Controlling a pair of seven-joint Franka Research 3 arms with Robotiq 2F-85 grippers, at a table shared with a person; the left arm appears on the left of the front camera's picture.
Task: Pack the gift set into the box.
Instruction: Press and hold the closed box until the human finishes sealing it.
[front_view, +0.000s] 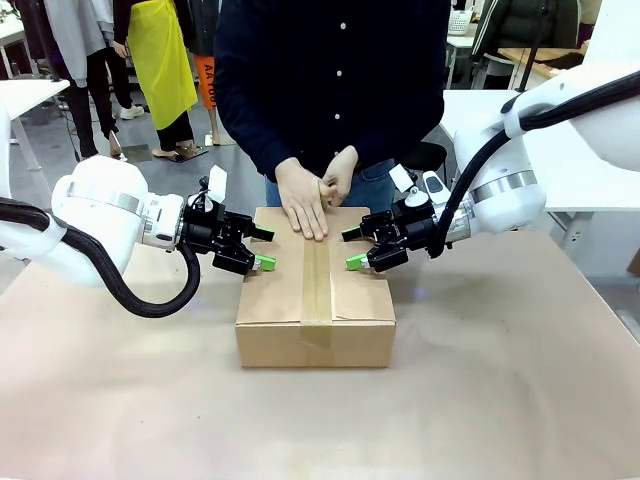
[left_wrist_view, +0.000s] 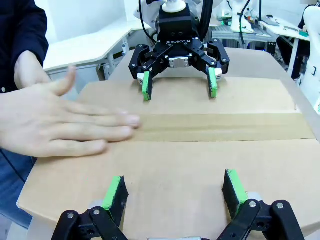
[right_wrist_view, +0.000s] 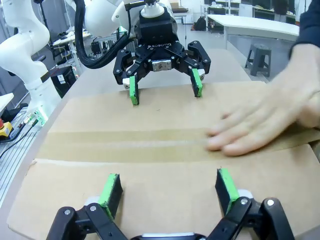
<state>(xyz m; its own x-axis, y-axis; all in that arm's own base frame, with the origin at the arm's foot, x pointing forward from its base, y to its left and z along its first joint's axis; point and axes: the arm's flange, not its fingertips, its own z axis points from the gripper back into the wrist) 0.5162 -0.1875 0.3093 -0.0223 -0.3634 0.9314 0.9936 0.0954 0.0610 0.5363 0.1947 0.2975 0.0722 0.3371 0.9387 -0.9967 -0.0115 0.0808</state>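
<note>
The box (front_view: 315, 300) stands shut in the middle of the table, with a strip of brown tape (front_view: 317, 285) along its top seam. The gift set is hidden. A person's hand (front_view: 303, 205) lies flat on the tape at the far end of the lid, the other hand just behind it. My left gripper (front_view: 264, 249) is open at the lid's left edge, its pads (left_wrist_view: 114, 192) over the cardboard. Open as well, my right gripper (front_view: 354, 249) faces it at the right edge. In each wrist view, the opposite gripper (left_wrist_view: 179, 89) (right_wrist_view: 165, 90) sits across the lid.
The person stands close against the far side of the brown table (front_view: 520, 400). White tables (front_view: 580, 150) and a stool (right_wrist_view: 259, 57) stand behind. Bare tabletop lies in front of the box and to both sides.
</note>
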